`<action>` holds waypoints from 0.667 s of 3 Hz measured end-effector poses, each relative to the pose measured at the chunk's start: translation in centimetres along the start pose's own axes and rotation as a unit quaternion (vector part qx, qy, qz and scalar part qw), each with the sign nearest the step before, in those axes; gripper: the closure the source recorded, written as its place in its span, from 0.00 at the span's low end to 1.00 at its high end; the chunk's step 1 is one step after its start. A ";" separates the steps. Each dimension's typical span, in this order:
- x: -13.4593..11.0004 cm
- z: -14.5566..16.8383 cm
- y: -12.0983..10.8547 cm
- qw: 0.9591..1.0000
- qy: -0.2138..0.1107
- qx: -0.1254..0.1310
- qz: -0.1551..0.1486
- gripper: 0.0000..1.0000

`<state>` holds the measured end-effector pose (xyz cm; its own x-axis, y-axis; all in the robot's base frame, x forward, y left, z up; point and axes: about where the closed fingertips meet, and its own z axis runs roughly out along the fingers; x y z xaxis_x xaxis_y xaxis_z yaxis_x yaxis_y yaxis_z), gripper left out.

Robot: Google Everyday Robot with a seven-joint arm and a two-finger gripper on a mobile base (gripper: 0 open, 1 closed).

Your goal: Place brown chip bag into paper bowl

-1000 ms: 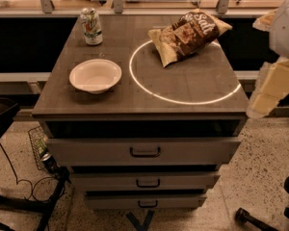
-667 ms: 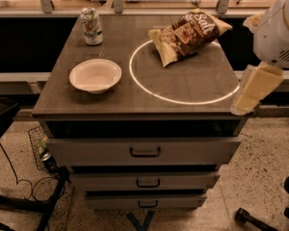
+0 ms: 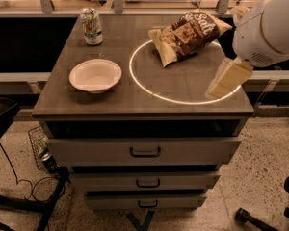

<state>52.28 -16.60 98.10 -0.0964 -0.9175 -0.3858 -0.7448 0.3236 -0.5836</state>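
The brown chip bag [image 3: 187, 34] lies flat on the far right part of the cabinet top [image 3: 135, 100], with white "Salt" lettering facing up, partly inside a glowing white ring [image 3: 135, 76]. The paper bowl [image 3: 95, 75] is white, stands upright on the left part of the top and has nothing in it. My gripper [image 3: 228, 80] hangs from the white arm [image 3: 267, 28] at the right. It is over the right edge of the top, in front of and right of the bag, and holds nothing.
A green-and-white soda can [image 3: 91, 26] stands at the far left corner. The cabinet has several drawers [image 3: 144, 151] below the top. A wire basket [image 3: 38, 148] and cables lie on the floor at the left. A shelf frame runs behind the cabinet.
My arm and gripper have moved left, from beyond the right edge to over the right side of the cabinet top, closer to the chip bag. Bag, bowl and can have not moved.
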 end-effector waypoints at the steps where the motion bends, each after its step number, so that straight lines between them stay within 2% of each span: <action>1: 0.1 0.8 -0.6 1.000 -0.003 0.006 -0.002 0.00; 2: 1.2 3.9 -3.4 1.000 0.003 0.029 -0.002 0.00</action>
<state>57.27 -17.95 96.84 -0.0984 -0.9200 -0.3795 -0.7057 0.3334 -0.6252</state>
